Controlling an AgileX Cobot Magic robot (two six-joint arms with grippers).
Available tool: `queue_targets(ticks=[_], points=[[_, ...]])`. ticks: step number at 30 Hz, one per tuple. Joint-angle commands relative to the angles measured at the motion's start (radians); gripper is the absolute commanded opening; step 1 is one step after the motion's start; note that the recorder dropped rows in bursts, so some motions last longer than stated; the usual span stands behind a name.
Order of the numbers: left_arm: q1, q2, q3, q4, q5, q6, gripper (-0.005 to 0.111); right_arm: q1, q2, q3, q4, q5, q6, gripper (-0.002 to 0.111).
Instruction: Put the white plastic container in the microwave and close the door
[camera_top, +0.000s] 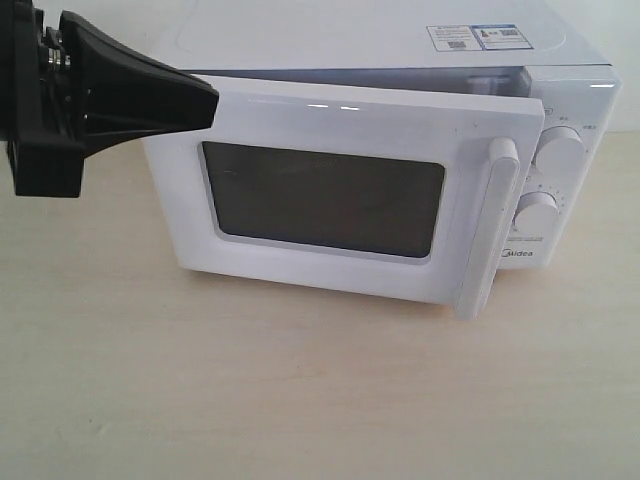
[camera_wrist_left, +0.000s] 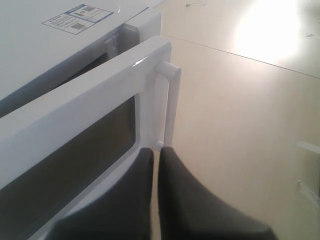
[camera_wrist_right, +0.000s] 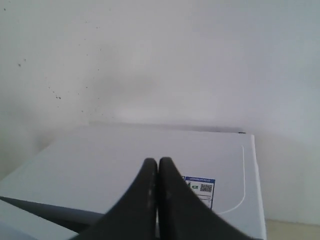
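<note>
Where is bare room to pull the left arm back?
Bare light wooden tabletop in front of the white microwave door and left of the white microwave, under the black left gripper. Crowded at the door's top-left corner.

My left gripper (camera_top: 207, 100) reaches in from the left edge of the worktop. It is held high and nearly level, and its black tapered fingers (camera_wrist_left: 120, 200) point toward the right edge. The two fingers are pressed together with only a thin seam between them, gripping nothing. Behind them my wrist block (camera_top: 45, 120) sits dark and square. My right gripper (camera_wrist_right: 157, 162) is closed the same way, finger tight against finger and empty. It lies outside the exterior view.
</note>
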Motion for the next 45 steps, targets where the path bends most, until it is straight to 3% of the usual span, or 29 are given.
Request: queue_targets(ticks=[1,7,13,22,32,35,40,45], points=[[-0.004,-0.006,0.002,-0.012,0.005,-0.003,0.004,0.003,-0.001,0.002,-0.385,0.013,0.59,0.0],[-0.004,-0.006,0.002,-0.012,0.005,-0.002,0.004,0.005,0.003,0.002,-0.726,0.061,0.993,0.0],[-0.004,-0.006,0.002,-0.012,0.005,-0.002,0.004,0.069,0.001,0.039,-0.906,0.117,0.962,0.0],[-0.004,-0.006,0.002,-0.012,-0.002,-0.002,0.004,0.24,0.009,0.144,-0.834,0.047,0.925,0.0],[-0.004,-0.006,0.002,-0.012,-0.002,-0.002,0.004,0.253,0.205,0.143,-0.822,-0.082,0.998,0.0],[-0.004,-0.006,0.002,-0.012,-0.002,-0.002,0.004,0.268,0.239,0.145,-0.822,-0.161,1.003,0.0],[-0.004,-0.006,0.002,-0.012,-0.002,-0.002,0.004,0.402,0.246,0.215,-0.812,-0.394,0.944,0.0],[-0.004,-0.006,0.002,-0.012,-0.002,-0.002,0.004,0.496,0.248,0.357,-0.597,-0.647,0.874,0.0]])
